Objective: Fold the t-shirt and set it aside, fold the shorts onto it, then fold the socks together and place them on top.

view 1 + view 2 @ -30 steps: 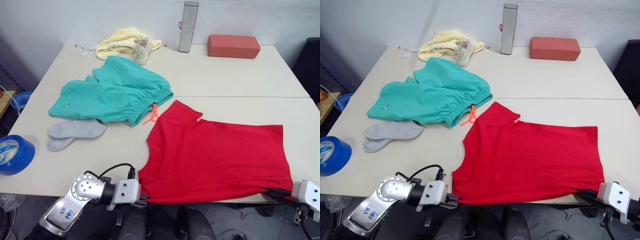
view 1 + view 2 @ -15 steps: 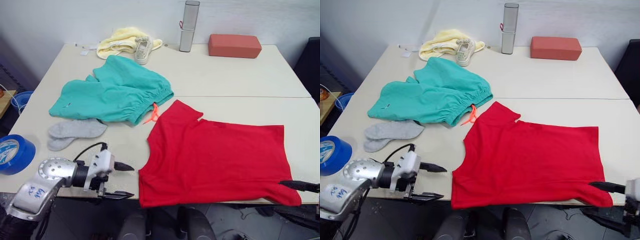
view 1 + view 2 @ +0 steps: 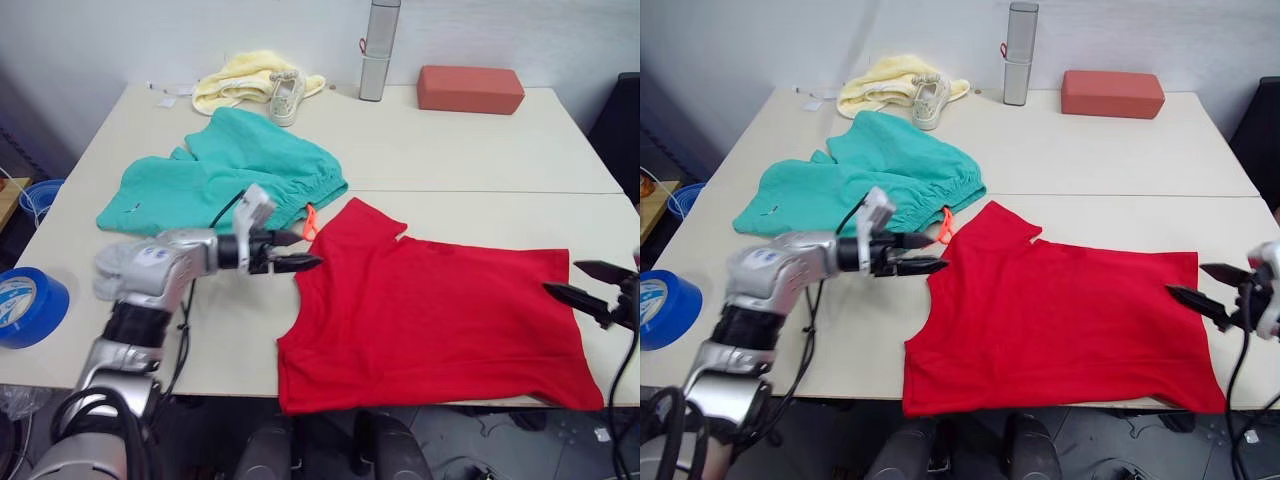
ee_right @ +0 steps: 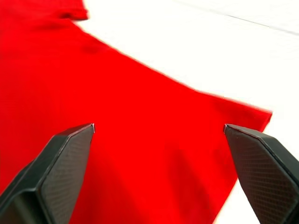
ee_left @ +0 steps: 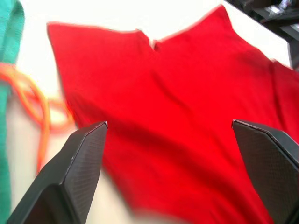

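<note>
The red t-shirt (image 3: 430, 320) lies flat at the table's front edge, sleeve toward the shorts. My left gripper (image 3: 311, 250) hovers open at the shirt's left sleeve edge, beside the orange drawstring (image 5: 42, 107), with nothing between its fingers (image 5: 84, 158). My right gripper (image 3: 562, 277) stands open and empty at the shirt's right edge. The teal shorts (image 3: 230, 180) lie spread at the left middle of the table. The socks are hidden behind my left forearm.
A blue tape roll (image 3: 30, 305) sits at the front left corner. At the back lie a pale yellow cloth (image 3: 235, 80) with a small shoe (image 3: 285, 97), a clear grey plastic container and a red-brown block (image 3: 470, 88). The table's front edge runs beneath the shirt's near side.
Both grippers have opened and let go of the shirt's front hem. The left one rose to the shirt's left sleeve, the right one to its right edge.
</note>
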Robot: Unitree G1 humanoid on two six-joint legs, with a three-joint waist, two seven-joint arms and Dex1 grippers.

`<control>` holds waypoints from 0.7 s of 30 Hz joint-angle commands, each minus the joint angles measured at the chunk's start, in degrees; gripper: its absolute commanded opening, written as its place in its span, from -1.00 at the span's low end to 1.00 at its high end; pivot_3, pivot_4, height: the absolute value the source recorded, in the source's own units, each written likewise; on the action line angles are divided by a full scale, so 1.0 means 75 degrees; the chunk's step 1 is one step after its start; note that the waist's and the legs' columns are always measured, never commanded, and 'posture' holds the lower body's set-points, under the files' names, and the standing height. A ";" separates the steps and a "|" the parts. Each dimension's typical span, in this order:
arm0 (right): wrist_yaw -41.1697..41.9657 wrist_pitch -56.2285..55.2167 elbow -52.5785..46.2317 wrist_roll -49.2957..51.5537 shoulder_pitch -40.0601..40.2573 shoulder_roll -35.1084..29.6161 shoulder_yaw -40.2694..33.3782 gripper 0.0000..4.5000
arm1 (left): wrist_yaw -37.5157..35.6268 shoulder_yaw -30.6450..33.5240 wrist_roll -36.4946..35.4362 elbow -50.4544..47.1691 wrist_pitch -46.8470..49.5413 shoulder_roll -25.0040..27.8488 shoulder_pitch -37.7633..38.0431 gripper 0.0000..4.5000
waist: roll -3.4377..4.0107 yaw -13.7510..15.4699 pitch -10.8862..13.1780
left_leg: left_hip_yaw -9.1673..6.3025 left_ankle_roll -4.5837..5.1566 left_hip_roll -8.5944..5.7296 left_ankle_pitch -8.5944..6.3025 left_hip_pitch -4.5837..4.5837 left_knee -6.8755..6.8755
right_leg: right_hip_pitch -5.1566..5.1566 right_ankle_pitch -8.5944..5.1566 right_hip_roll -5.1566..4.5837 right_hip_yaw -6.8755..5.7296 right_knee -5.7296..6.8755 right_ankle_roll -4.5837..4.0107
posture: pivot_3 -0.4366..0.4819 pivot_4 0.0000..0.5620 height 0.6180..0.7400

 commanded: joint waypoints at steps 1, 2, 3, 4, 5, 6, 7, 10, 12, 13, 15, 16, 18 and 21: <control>-0.0462 0.0021 0.0718 -0.0368 -0.0711 0.0101 0.0200 1.00 | 0.0227 -0.0180 0.0750 0.1486 -0.0905 -0.0497 -0.0797 0.98 | -0.0006 0.0003 0.0003 | 0.0003 0.0001 -0.0001 0.0000 -0.0001 0.0004 | 0.0000 0.0001 0.0000 0.0003 0.0002 0.0003 | -0.05 -0.47 1.00; -0.0579 0.0031 0.0964 -0.0450 -0.0947 0.0139 0.0253 1.00 | 0.0255 -0.0206 0.0911 0.1977 -0.1236 -0.0730 -0.1039 0.98 | -0.0006 0.0000 0.0004 | 0.0003 0.0003 -0.0002 0.0002 0.0000 0.0006 | 0.0000 0.0002 -0.0001 0.0002 0.0000 0.0005 | -0.05 -0.47 1.00; -0.0613 -0.0039 0.1191 -0.0546 -0.1131 0.0157 0.0323 1.00 | 0.0306 -0.0245 0.1094 0.2449 -0.1532 -0.0915 -0.1272 0.98 | -0.0007 -0.0005 0.0004 | 0.0005 0.0004 -0.0003 0.0001 -0.0001 0.0004 | -0.0001 0.0003 -0.0001 0.0004 -0.0001 0.0005 | -0.05 -0.47 1.00; -0.0696 -0.0197 0.1474 -0.0724 -0.1314 0.0149 0.0428 1.00 | 0.0401 -0.0281 0.1302 0.2952 -0.1851 -0.1095 -0.1513 0.98 | -0.0008 -0.0004 0.0005 | 0.0006 0.0004 -0.0002 0.0000 0.0000 0.0004 | -0.0001 0.0003 -0.0004 0.0006 -0.0002 0.0005 | -0.05 -0.47 1.00; -0.0723 -0.0326 0.1710 -0.0868 -0.1475 0.0140 0.0531 1.00 | 0.0478 -0.0269 0.1462 0.3426 -0.2172 -0.1264 -0.1736 0.98 | -0.0009 -0.0003 0.0006 | 0.0006 0.0004 -0.0002 0.0000 -0.0003 0.0004 | -0.0002 0.0003 -0.0004 0.0005 -0.0003 0.0006 | -0.05 -0.47 1.00; -0.0725 -0.0426 0.1931 -0.0987 -0.1633 0.0137 0.0621 1.00 | 0.0626 -0.0202 0.1583 0.3888 -0.2398 -0.1422 -0.1952 0.98 | -0.0013 -0.0003 0.0008 | 0.0007 0.0004 -0.0002 0.0000 -0.0003 0.0004 | -0.0002 0.0004 -0.0004 0.0006 -0.0004 0.0007 | -0.05 -0.47 1.00; -0.0745 -0.0487 0.2125 -0.1087 -0.1782 0.0139 0.0689 1.00 | 0.0729 -0.0119 0.1676 0.4298 -0.2587 -0.1548 -0.2135 0.98 | -0.0018 -0.0011 0.0011 | 0.0009 0.0004 -0.0003 0.0000 -0.0004 0.0005 | -0.0003 0.0005 -0.0004 0.0005 -0.0005 0.0009 | -0.05 -0.47 1.00; -0.0824 -0.0743 0.2901 -0.1435 -0.2422 0.0158 0.0963 1.00 | 0.1117 0.0028 0.2010 0.5531 -0.3293 -0.1868 -0.2658 0.98 | -0.0022 -0.0030 0.0013 | 0.0015 0.0004 -0.0002 0.0000 -0.0004 0.0003 | -0.0009 0.0006 -0.0004 0.0011 -0.0006 0.0011 | -0.05 -0.47 1.00; -0.0870 -0.0983 0.3458 -0.1673 -0.2911 0.0177 0.1138 1.00 | 0.1248 0.0057 0.2192 0.6162 -0.3535 -0.2019 -0.2918 0.98 | -0.0024 -0.0070 0.0014 | 0.0021 0.0003 -0.0001 0.0000 -0.0003 0.0002 | -0.0015 0.0006 -0.0003 0.0017 -0.0002 0.0011 | -0.05 -0.47 1.00; -0.0888 -0.1067 0.3740 -0.1782 -0.3158 0.0190 0.1216 1.00 | 0.1269 0.0079 0.2271 0.6434 -0.3627 -0.2075 -0.3025 0.98 | -0.0024 -0.0084 0.0014 | 0.0030 0.0003 -0.0001 0.0000 -0.0004 0.0001 | -0.0024 0.0006 -0.0003 0.0017 0.0003 0.0011 | -0.05 -0.47 1.00; -0.0943 -0.1161 0.4275 -0.1974 -0.3572 0.0204 0.1330 1.00 | 0.1349 0.0172 0.2390 0.6856 -0.3699 -0.2165 -0.3193 0.98 | -0.0029 -0.0140 0.0018 | 0.0041 0.0002 0.0001 0.0000 -0.0004 -0.0003 | -0.0033 0.0006 -0.0001 0.0016 0.0007 0.0011 | -0.05 -0.47 1.00; -0.0922 -0.1164 0.4527 -0.2040 -0.3763 0.0218 0.1378 1.00 | 0.1414 0.0234 0.2447 0.7034 -0.3783 -0.2196 -0.3261 0.98 | -0.0029 -0.0168 0.0018 | 0.0047 0.0002 0.0001 0.0001 -0.0006 -0.0003 | -0.0040 0.0006 0.0000 0.0015 0.0011 0.0011 | -0.05 -0.47 1.00; -0.0860 -0.1151 0.5056 -0.2197 -0.4160 0.0296 0.1495 1.00 | 0.1742 0.0478 0.2444 0.7408 -0.3814 -0.2266 -0.3420 0.98 | -0.0038 -0.0188 0.0023 | 0.0058 0.0002 0.0001 0.0001 -0.0009 -0.0006 | -0.0055 0.0006 0.0000 0.0014 0.0020 0.0011 | -0.05 -0.47 1.00; -0.0764 -0.1062 0.5570 -0.2332 -0.4609 0.0498 0.1628 1.00 | 0.1810 0.0736 0.2467 0.7775 -0.3722 -0.2366 -0.3557 0.98 | -0.0050 -0.0214 0.0030 | 0.0081 0.0003 0.0000 0.0002 -0.0015 -0.0002 | -0.0077 0.0008 -0.0001 0.0016 0.0036 0.0015 | -0.05 -0.47 1.00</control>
